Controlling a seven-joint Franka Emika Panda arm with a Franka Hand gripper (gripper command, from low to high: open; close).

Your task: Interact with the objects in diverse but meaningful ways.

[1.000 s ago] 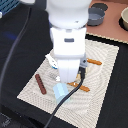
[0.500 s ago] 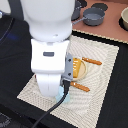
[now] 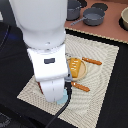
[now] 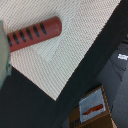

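Grey pots [image 3: 86,14] crowd the far edge; placemat [image 3: 107,65] beside them lies open.

We've only got the one arm [image 3: 42,35] here and it fills most of the exterior view: a fat white cylinder coming down from the top edge, with a boxier white wrist section [image 3: 49,67] under it that narrows into a rounded end low in the frame. A black cable [image 3: 64,102] hangs off that lower end. The claw itself is tucked under the arm's bulk, so we can't tell whether it's spread or closed. In the wrist view we can't make out any fingers either.
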